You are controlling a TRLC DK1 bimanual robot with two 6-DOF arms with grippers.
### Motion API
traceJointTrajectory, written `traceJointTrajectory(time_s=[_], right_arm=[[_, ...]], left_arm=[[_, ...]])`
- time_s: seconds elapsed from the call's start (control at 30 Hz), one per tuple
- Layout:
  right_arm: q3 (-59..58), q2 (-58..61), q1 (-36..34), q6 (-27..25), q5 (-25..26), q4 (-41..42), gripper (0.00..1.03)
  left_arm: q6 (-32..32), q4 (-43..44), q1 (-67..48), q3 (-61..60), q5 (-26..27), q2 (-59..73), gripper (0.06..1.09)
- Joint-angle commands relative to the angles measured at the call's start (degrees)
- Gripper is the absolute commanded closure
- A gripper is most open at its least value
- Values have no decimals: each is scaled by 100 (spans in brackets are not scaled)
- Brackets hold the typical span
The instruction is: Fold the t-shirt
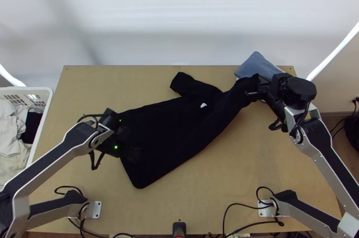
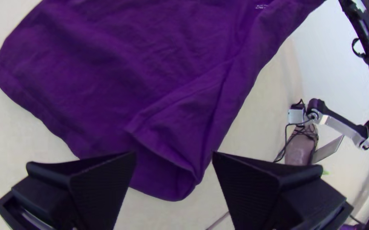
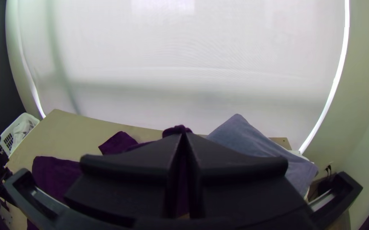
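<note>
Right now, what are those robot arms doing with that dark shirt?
They seem to be in the middle of folding the dark t-shirt. The right gripper is shut on one end of it, near the blue cloth. The left gripper is open over the shirt's other end and isn't holding it. The shirt lies slantwise across the table, with one sleeve sticking out, not folded up yet.

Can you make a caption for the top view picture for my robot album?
The right gripper pinches one end of a black t-shirt stretched across the wooden table.
</note>
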Motion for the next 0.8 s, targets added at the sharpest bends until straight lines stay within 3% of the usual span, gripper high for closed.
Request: traceJointTrajectory(time_s=[0.0,0.1,0.17,0.23,0.77], right_arm=[[-66,-145,25,-21,15,155,100],[-75,-163,17,-21,15,164,100],[-119,-189,17,-21,24,182,100],[-127,-224,17,-21,24,199,100],[-250,-418,-98,-12,33,199,100]], left_arm=[[-317,-164,81,111,294,238,37],[-352,-137,152,93,382,361,39],[-405,-32,222,75,382,440,52],[-431,100,283,23,382,519,57],[-370,355,433,-153,48,1011,57]])
